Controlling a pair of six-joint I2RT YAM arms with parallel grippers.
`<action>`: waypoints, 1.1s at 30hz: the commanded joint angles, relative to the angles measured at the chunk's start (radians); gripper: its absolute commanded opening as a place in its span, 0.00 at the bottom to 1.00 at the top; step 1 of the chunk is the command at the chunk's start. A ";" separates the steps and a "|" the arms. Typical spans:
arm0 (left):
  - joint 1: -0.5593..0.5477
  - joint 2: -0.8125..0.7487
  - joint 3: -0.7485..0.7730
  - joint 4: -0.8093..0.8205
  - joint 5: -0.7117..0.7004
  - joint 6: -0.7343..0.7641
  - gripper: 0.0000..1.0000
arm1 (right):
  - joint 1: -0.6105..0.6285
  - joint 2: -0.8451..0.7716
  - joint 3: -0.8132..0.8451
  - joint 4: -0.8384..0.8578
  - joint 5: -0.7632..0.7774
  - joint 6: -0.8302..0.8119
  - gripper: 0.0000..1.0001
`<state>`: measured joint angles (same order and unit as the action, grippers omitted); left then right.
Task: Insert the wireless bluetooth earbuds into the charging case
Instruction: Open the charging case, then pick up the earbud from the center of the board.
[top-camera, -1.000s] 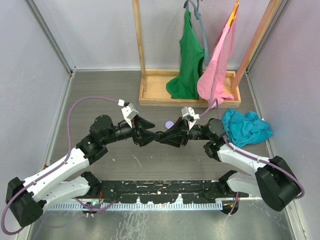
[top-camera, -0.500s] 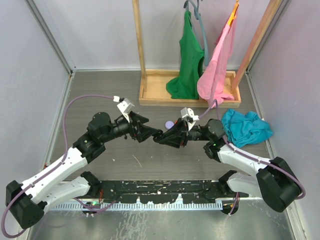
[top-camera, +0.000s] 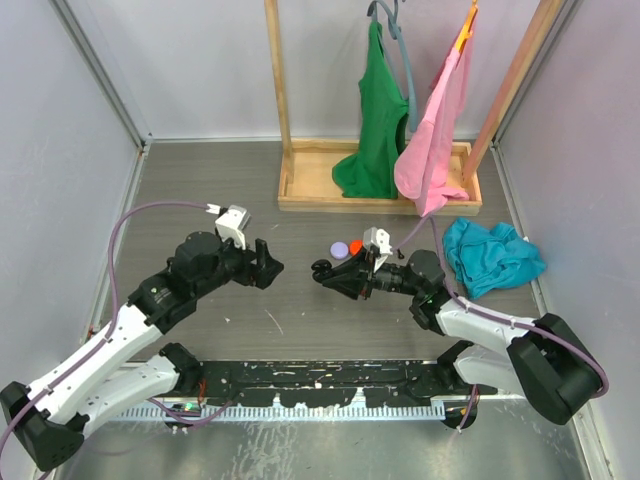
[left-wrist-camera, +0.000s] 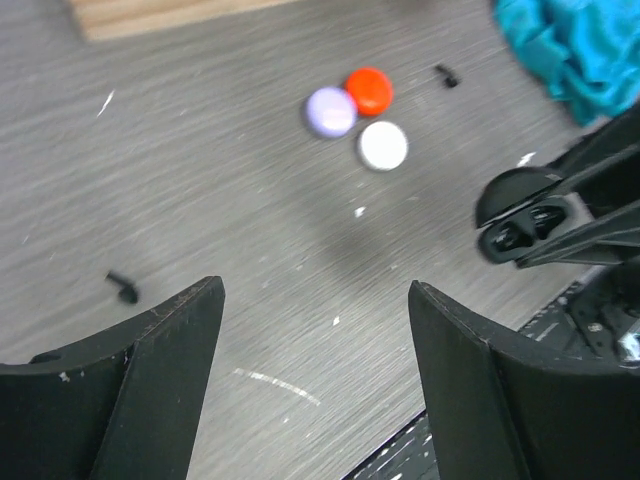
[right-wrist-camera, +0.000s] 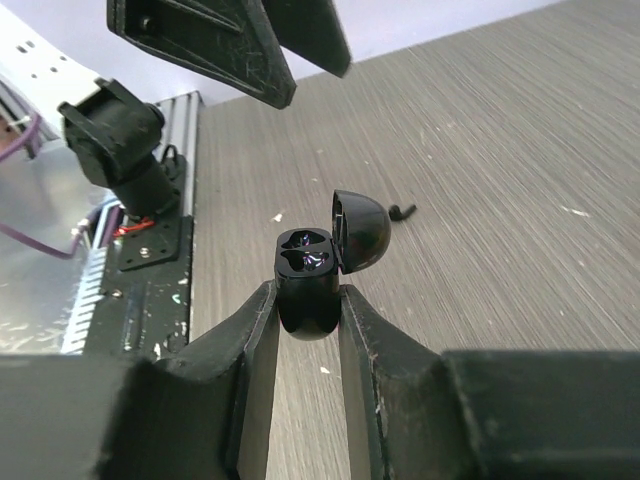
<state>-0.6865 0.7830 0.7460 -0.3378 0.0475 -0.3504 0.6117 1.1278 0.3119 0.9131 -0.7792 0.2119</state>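
My right gripper (right-wrist-camera: 308, 300) is shut on the black charging case (right-wrist-camera: 308, 285), held above the table with its lid (right-wrist-camera: 361, 228) flipped open and two shiny sockets showing. The top view shows the charging case (top-camera: 323, 271) at mid-table, right of my left gripper (top-camera: 268, 266). My left gripper (left-wrist-camera: 315, 350) is open with nothing between its fingers (left-wrist-camera: 168, 345). One black earbud (left-wrist-camera: 123, 288) lies on the table left of those fingers, and a second black earbud (left-wrist-camera: 446, 75) lies farther off. In the right wrist view, a black earbud (right-wrist-camera: 402, 211) lies just beyond the case.
Three small round discs, lilac (left-wrist-camera: 329, 111), red (left-wrist-camera: 369, 90) and white (left-wrist-camera: 382, 145), lie together on the table. A teal cloth (top-camera: 492, 255) is heaped at the right. A wooden rack base (top-camera: 310, 195) with hanging green and pink clothes stands at the back.
My left gripper has drawn back to the left, away from the case, and opened wider. My right gripper, still holding the case, has dropped slightly toward me.
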 joint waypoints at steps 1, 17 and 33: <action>0.005 -0.004 0.028 -0.154 -0.179 -0.045 0.75 | 0.004 -0.001 -0.036 0.095 0.107 -0.065 0.01; 0.153 0.295 -0.044 -0.063 -0.264 -0.131 0.66 | 0.004 0.010 -0.112 0.173 0.278 -0.094 0.01; 0.288 0.637 -0.014 0.114 -0.070 -0.109 0.60 | 0.005 -0.020 -0.142 0.172 0.359 -0.100 0.02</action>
<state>-0.4053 1.3724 0.6971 -0.3092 -0.0772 -0.4644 0.6136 1.1316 0.1680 1.0172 -0.4458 0.1291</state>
